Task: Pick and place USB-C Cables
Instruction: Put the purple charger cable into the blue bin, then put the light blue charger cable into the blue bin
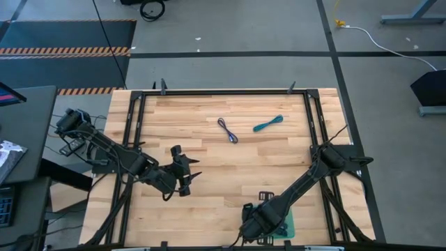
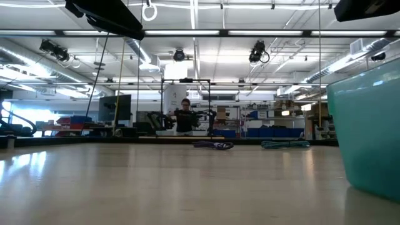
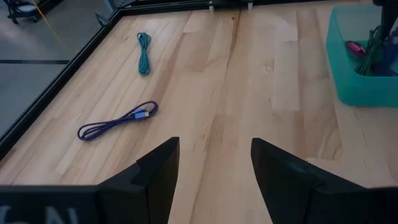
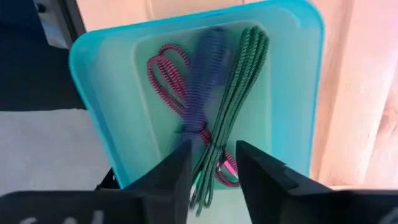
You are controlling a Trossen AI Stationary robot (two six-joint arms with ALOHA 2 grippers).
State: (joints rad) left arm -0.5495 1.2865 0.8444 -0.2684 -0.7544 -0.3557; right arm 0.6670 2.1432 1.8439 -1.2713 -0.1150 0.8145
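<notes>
Two cables lie flat on the table's far half: the blue-violet cable (image 1: 227,130) (image 3: 118,121) and the teal cable (image 1: 267,124) (image 3: 143,53). My left gripper (image 1: 192,170) (image 3: 214,168) is open, above bare wood nearer than them and left of centre. My right gripper (image 1: 259,226) (image 4: 213,171) is open, above the teal tray (image 1: 287,226) (image 4: 93,93) at the near edge. The maroon cable (image 4: 165,78) and green cable (image 4: 239,87) lie in the tray. The purple cable (image 4: 202,81) shows blurred over them. My right gripper: the blurred purple cable's lower end (image 4: 186,134) shows close beside one fingertip (image 4: 180,163). Whether it touches that finger, I cannot tell. The gap between the fingers holds no cable.
Black frame rails (image 1: 223,91) run along the table's edges. The tray's wall (image 2: 369,125) stands close at the low view's right. A person (image 2: 184,115) stands far back in the room. Bare wood lies between my left gripper and the two cables.
</notes>
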